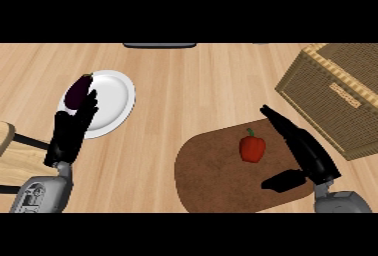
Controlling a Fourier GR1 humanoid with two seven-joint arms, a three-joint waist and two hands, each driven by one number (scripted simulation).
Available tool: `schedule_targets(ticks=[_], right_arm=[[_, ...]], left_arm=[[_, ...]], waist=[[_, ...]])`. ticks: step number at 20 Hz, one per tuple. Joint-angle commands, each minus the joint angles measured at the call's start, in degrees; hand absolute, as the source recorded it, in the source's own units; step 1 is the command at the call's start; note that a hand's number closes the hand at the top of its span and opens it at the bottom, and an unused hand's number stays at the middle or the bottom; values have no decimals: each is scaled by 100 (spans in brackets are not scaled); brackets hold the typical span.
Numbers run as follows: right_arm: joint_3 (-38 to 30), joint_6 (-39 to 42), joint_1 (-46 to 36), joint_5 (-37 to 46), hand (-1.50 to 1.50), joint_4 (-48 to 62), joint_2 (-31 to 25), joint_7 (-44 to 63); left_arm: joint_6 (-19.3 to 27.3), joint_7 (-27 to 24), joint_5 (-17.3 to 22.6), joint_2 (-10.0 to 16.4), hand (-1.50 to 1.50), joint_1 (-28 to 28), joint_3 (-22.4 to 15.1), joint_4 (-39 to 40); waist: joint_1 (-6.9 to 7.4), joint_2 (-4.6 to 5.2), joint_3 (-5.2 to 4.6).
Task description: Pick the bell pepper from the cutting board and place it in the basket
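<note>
- Right hand (314, 159) low at the right, released: fingers straight, pointing up and left, thumb spread out over the board (210, 175).
- Pepper (252, 148) sits red and upright on the brown board, just left of those fingers, not touching them as far as I can see.
- Nothing grasped there.
- Basket (336, 95) stands at the right, past the board's far edge, with the right fingertips between pepper and basket.
- Left hand (71, 131) rests open at the left, fingers up over the rim of the plate (114, 100).
- Eggplant (77, 90) lies on that plate at the left fingertips.
</note>
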Motion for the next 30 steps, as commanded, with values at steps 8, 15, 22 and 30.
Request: schedule_targets(ticks=[8, 15, 22, 30], right_arm=[[-63, 361, -112, 404, -150, 183, 440, 234], [-179, 208, -71, 601, -150, 533, 643, -37], [3, 267, -284, 969, 150, 975, 657, -218], [-26, -735, -662, 1714, 150, 1594, 649, -929]], left_arm=[[-191, -238, -130, -36, 0, -335, 383, 484], [-188, -36, -351, -214, 0, -239, 256, 281], [-203, 14, -367, -342, 0, -202, 238, 173], [-450, -101, -219, -119, 0, -160, 480, 172]], waist=[[-15, 1, -1], [-13, 0, 0], [-10, 0, 0], [5, 0, 0]])
